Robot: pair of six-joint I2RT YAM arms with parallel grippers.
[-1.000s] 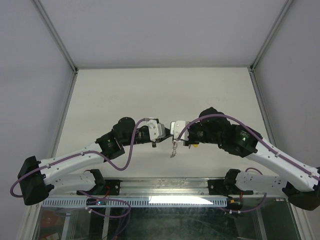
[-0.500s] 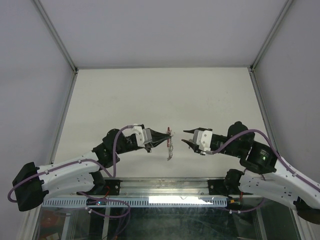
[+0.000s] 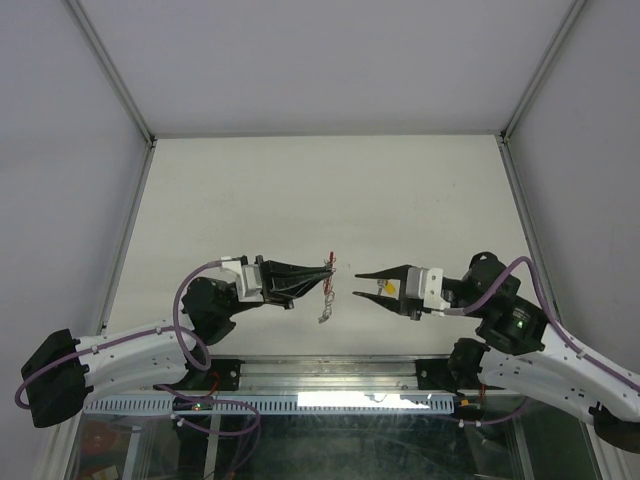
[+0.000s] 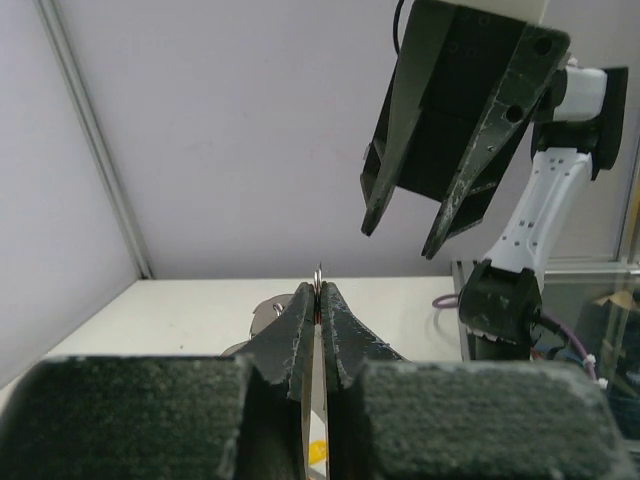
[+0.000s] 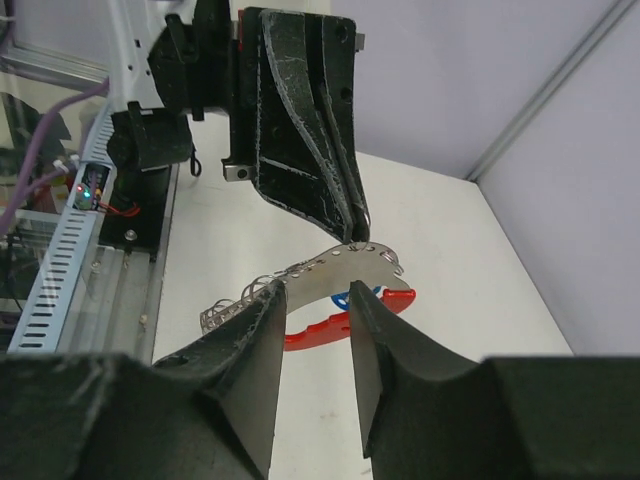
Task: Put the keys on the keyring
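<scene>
**Top external: arms have split, keyring stays with the left**

A second ago both sets of fingers were bunched together at the middle of the table, near edge, with the keyring between them. Now they're well apart. The left fingers are clamped flat together on the keyring, which hangs off their tips above the table. The right fingers have let go, stand apart with nothing between them, and have backed off to the right.

My read: that was a release after a threading attempt, so I need to check what actually got onto the ring before moving on.

From the right wrist view:
- curved silvery band, row of small holes, thin bright metal, pinched at its far end by the left fingers
- red tab below it, smooth curved plastic, slightly glossy
- blue key, only its plastic head peeking out right against the tab; can't tell if it's on the ring or just behind it
- chain, fine links, dangling left

Left wrist view shows a sliver of wire above the pads and part of the silvery band behind the fingers. A yellow speck sits low between the fingers, too little of it to call the yellow key.

The finger pads are dark, rough and scuffed. The table is matte off-white.
</scene>
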